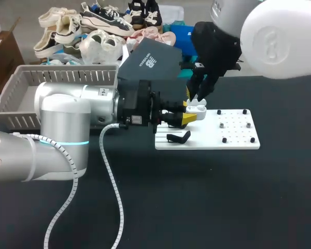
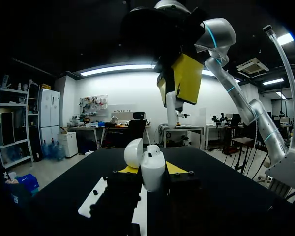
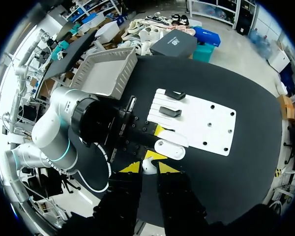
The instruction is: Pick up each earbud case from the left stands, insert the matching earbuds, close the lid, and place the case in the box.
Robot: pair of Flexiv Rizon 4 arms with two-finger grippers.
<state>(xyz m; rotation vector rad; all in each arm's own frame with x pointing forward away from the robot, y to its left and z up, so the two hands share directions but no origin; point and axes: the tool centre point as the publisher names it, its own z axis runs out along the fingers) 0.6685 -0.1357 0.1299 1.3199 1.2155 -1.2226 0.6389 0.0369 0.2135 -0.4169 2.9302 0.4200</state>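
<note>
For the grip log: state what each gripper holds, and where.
Left gripper clamps the open case by its sides; right gripper pinches an earbud, which part unclear.

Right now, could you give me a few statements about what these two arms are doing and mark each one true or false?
1. The left gripper is shut on a white earbud case. True.
2. The case's lid is closed. False: the lid stands open, tipped back behind the body.
3. The right gripper holds a white earbud above the open case. True.
4. The white board lies inside the grey basket. False: it lies flat on the black table, apart from the basket.
</note>
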